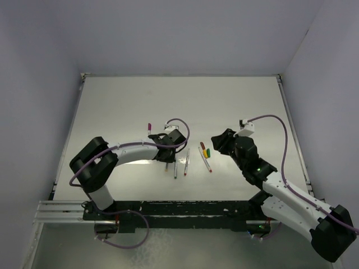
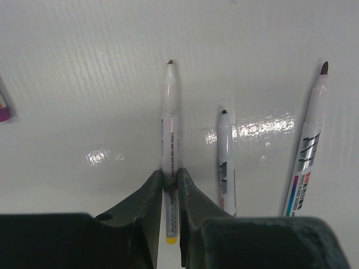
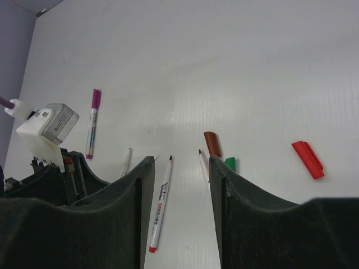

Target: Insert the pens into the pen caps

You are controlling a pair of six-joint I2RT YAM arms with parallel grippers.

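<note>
My left gripper (image 2: 170, 172) is shut on a silver pen with a yellow end (image 2: 170, 134) that lies flat on the table, its tip pointing away. Two more pens (image 2: 225, 162) (image 2: 305, 159) lie to its right. A further pen wearing a magenta cap (image 3: 92, 122) lies apart at the left. My right gripper (image 3: 181, 162) hangs open over the table with nothing between its fingers. A red-ended pen (image 3: 161, 207) and a red-tipped pen (image 3: 202, 161) show below it. Beyond them lie a dark red cap (image 3: 212, 144), a green cap (image 3: 230, 163) and a red cap (image 3: 308, 159). From above, a yellow cap (image 1: 205, 151) sits beside these.
The white table (image 1: 123, 106) is walled at the back and on both sides. The pens and caps cluster mid-table between the two grippers (image 1: 166, 154) (image 1: 216, 141). The left arm's camera housing (image 3: 47, 126) shows at the left of the right wrist view.
</note>
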